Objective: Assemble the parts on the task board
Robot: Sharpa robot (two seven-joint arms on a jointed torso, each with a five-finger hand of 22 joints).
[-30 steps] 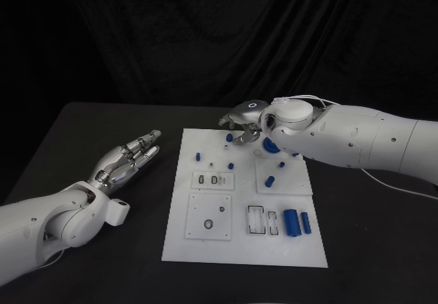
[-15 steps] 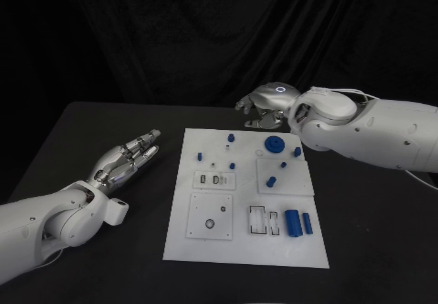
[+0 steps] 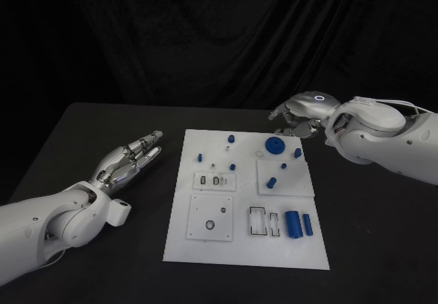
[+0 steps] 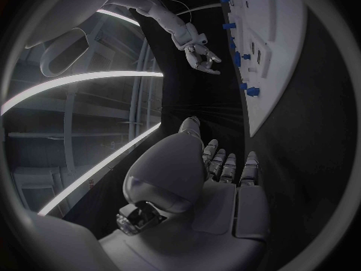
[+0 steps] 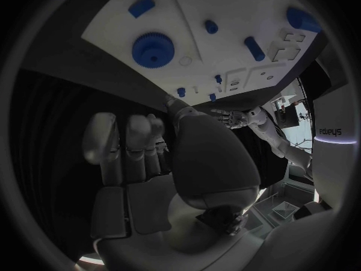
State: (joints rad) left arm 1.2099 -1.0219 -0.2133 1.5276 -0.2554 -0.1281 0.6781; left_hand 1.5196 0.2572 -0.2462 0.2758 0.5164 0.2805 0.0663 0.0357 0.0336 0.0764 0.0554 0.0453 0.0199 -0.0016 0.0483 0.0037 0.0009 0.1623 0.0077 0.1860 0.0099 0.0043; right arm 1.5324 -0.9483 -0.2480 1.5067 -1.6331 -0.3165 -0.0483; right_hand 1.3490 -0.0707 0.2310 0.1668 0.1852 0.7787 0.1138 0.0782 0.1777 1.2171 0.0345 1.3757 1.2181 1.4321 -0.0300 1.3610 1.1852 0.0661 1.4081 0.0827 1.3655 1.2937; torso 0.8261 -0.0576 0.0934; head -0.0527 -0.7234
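Black counter, white task board (image 3: 245, 253); our right hand (image 3: 299, 117) hovers with fingers curled and empty, left hand (image 3: 128, 159) spread flat; a careless reach could topple the blue gear (image 3: 275, 145)

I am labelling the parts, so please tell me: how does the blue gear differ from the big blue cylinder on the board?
The gear is a flat round disc with a toothed rim; the cylinder is long and smooth. The gear sits at the far end of the board, close to the right robot hand; the cylinder lies on its side at the near end. Both are blue and rest on the board, untouched.
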